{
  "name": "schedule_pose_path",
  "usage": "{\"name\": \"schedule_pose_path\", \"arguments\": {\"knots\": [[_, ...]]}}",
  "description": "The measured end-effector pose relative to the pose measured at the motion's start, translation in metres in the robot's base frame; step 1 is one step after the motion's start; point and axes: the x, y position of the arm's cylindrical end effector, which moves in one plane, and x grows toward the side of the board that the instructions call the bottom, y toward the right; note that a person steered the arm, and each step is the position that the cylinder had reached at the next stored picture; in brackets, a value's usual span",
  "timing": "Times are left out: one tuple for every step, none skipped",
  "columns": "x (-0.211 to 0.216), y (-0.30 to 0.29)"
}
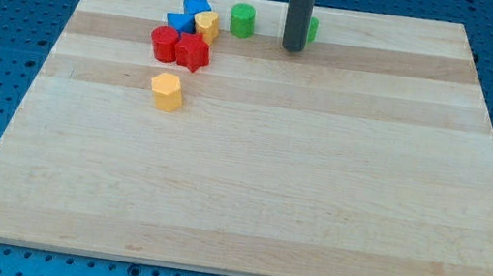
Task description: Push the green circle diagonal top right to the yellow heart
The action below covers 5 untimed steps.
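The small green round block (pixel 242 20) stood near the top edge of the pale wooden tabletop (pixel 249 187), just to the view's right of the small yellow heart-shaped block (pixel 208 25), with a narrow gap between them. My tip (pixel 292 48), the lower end of the dark straight rod, rested further to the view's right, apart from that circle and partly hiding a second green block (pixel 313 29) whose shape could not be made out. There was no hand on this arm, so nothing was open, closed or held; the tip touched no block.

The circle looked light, rigid and smooth-sided, likely to slide easily and to roll off a push that was not centred. Contact seemed best low on its side opposite the intended travel. The heart adjoined two blue blocks (pixel 190 13) and a red block (pixel 181 48).
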Motion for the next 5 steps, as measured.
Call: {"name": "schedule_pose_path", "arguments": {"knots": [[0.031, -0.071], [0.031, -0.071], [0.011, -0.07], [-0.046, -0.052], [-0.053, -0.05]]}}
